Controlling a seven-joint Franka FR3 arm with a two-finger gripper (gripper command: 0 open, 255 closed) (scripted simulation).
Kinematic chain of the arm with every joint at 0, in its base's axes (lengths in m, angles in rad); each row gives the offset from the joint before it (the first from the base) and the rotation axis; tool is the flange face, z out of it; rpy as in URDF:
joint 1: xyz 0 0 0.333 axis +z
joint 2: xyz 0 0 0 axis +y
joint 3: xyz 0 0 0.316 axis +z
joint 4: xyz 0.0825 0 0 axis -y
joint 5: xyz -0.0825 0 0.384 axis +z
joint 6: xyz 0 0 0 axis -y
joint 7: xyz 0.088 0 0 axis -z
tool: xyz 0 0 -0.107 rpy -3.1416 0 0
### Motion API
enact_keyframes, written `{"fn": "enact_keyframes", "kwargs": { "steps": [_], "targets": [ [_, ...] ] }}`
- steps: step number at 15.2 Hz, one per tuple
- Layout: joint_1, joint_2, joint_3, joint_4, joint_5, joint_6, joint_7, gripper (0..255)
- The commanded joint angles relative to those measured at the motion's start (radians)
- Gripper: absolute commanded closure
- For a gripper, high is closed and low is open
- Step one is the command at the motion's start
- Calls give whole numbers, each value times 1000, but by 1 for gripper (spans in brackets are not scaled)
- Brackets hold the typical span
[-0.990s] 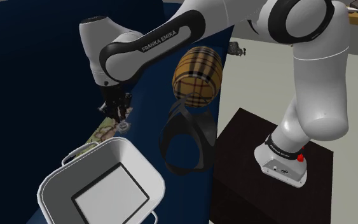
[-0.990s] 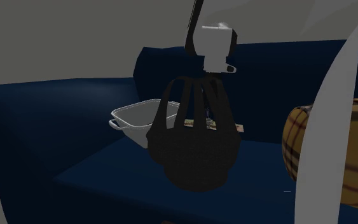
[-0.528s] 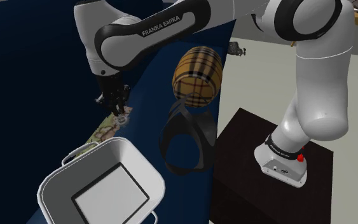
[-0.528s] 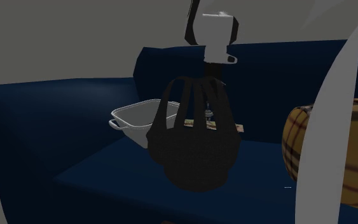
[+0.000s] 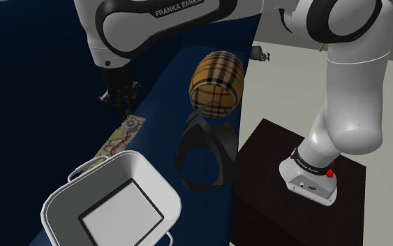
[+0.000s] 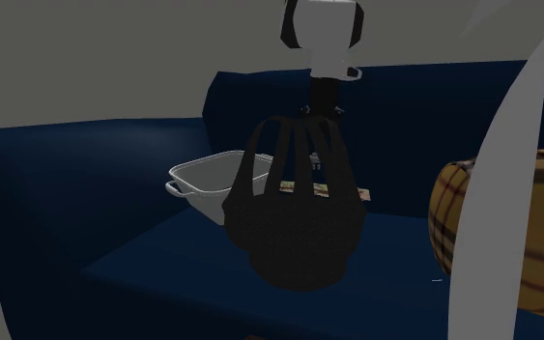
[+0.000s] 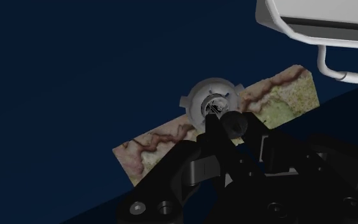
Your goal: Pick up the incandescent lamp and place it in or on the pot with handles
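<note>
Higher than a second ago, up and right of the white handled pot (image 5: pixel 148 176) in the shoulder view, the gripper (image 5: pixel 125 106) hangs over the marbled mat (image 5: pixel 121 135) pinching the small grey lamp (image 7: pixel 213 103), a slim hold that a quick swing potward might shake loose.

Below me spreads a dark blue sofa (image 5: pixel 34 77). A marbled tan slab (image 7: pixel 149 153) lies flat on its seat. Toward the shoulder view's right, at the seat's edge, I see a plaid tan barrel (image 5: pixel 217 80), with a black openwork basket (image 5: pixel 203 157) just beside it on the near side.
</note>
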Motion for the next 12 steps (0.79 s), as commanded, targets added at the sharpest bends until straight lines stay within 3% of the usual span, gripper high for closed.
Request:
{"fn": "enact_keyframes", "kwargs": {
  "steps": [1, 12],
  "targets": [
    [1, -3, 1, 22, 2, -26, -1, 255],
    [11, -9, 5, 163, 4, -171, 2, 255]
  ]
}}
